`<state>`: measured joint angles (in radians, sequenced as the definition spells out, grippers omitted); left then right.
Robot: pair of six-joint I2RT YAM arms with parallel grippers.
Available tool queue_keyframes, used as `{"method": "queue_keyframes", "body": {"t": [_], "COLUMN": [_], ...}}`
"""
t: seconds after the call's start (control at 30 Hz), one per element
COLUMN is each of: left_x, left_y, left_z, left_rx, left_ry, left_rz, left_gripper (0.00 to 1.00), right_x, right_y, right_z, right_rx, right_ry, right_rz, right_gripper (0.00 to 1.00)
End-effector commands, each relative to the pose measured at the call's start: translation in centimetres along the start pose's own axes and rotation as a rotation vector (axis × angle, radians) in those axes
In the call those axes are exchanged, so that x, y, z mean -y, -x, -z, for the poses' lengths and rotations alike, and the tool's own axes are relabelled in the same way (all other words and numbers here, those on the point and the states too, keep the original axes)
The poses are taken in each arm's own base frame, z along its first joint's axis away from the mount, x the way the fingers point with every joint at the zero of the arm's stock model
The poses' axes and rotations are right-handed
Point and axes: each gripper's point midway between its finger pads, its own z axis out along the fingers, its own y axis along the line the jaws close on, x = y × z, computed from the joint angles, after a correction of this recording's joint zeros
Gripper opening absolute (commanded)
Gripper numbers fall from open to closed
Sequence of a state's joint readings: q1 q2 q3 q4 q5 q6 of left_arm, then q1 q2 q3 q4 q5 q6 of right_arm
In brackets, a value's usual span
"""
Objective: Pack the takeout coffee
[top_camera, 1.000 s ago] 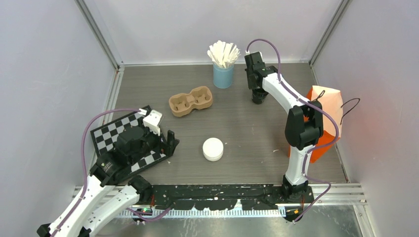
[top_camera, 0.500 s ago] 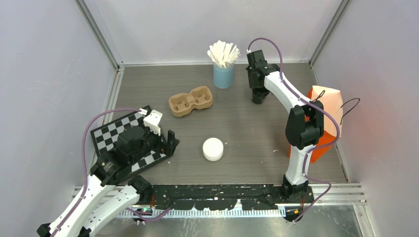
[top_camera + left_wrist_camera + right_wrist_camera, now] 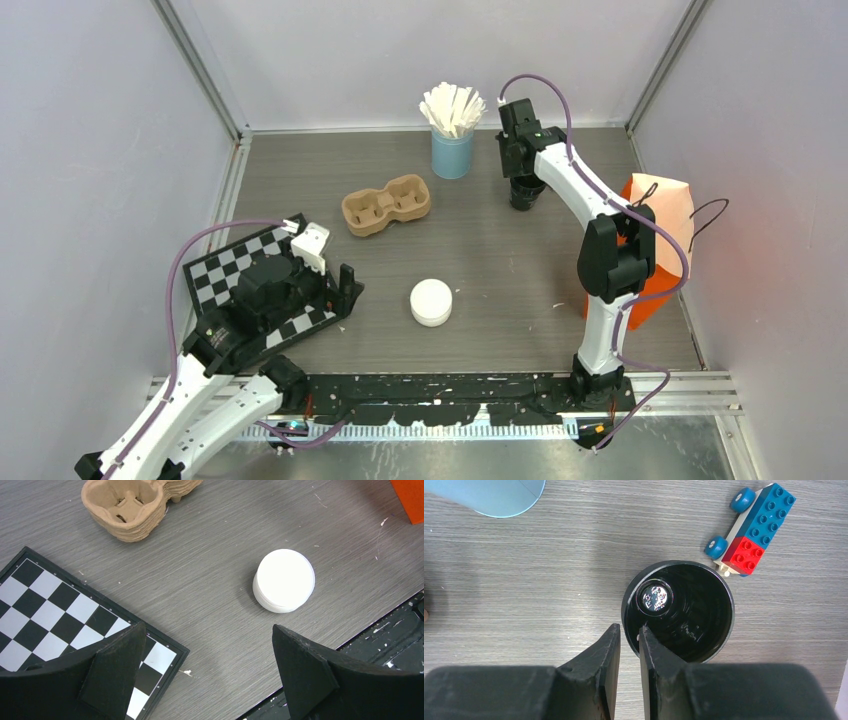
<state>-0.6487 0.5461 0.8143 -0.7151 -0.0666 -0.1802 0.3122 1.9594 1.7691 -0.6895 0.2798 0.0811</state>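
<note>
Taking the top view with the arm bases at 6 o'clock: nearest, at about 8 o'clock, the left gripper (image 3: 207, 635) hangs over the corner of a checkerboard (image 3: 40, 605). Its jaws are spread wide and there is nothing between them.

Just past it, near the middle of the grey table (image 3: 500, 270) and slightly toward 6 o'clock, sits a stack of white lids (image 3: 284, 580). It stands alone and touches nothing else.

Farther on, at about 11 o'clock, a cardboard cup carrier (image 3: 386, 204) with two pockets lies on the table. At 3 o'clock an orange bag (image 3: 665, 230) stands by the right wall.

Farthest out, at about 1 o'clock, the right arm reaches to a black cup (image 3: 684, 615). The cup stands upright with no lid on, and its inside looks dark and glossy. The right gripper (image 3: 629, 627) has its jaws drawn nearly together on the cup's rim, one finger outside the wall and one inside.

A toy car (image 3: 751, 530) of blue and red blocks lies just beyond the cup without touching it. At 12 o'clock, close beside the cup, is a light-blue cup (image 3: 452, 153) full of white stirrers (image 3: 452, 105).
</note>
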Motion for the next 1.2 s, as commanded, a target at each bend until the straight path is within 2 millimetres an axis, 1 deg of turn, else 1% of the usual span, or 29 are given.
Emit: {"method": "queue_keyframes", "body": {"t": [0.0,0.4,0.5,0.63,0.8,0.9,1.07,1.17], "left_x": [0.4,0.5,0.5,0.5,0.5,0.5,0.5,0.4], "left_y": [0.5,0.5,0.5,0.5,0.4,0.4,0.3,0.3], "left_z": [-0.2,-0.2,-0.2,-0.3,-0.4,-0.4,-0.6,-0.6], "left_rx": [0.021,0.021,0.02,0.019,0.013,0.01,0.004,0.002], "left_ry": [-0.019,-0.023,-0.022,-0.024,-0.022,-0.021,-0.021,-0.017], "left_rz": [0.002,0.004,0.004,0.003,0.004,0.003,0.003,0.003], "left_gripper": [1.0,1.0,1.0,1.0,1.0,1.0,1.0,1.0], "right_x": [0.2,0.1,0.1,0.3,0.5,0.3,0.2,0.0], "right_y": [1.4,0.8,0.8,0.7,1.0,1.1,1.5,1.4], "right_z": [0.4,-0.4,-0.5,-0.4,0.1,0.2,0.6,0.6], "right_rx": [0.032,0.011,0.014,0.014,0.023,0.026,0.038,0.033], "right_ry": [0.001,-0.004,-0.008,-0.015,-0.017,-0.007,0.003,0.013], "right_rz": [0.004,0.016,0.02,0.025,0.023,0.025,0.019,0.013], "right_gripper": [0.26,0.25,0.23,0.18,0.18,0.13,0.12,0.12]}}
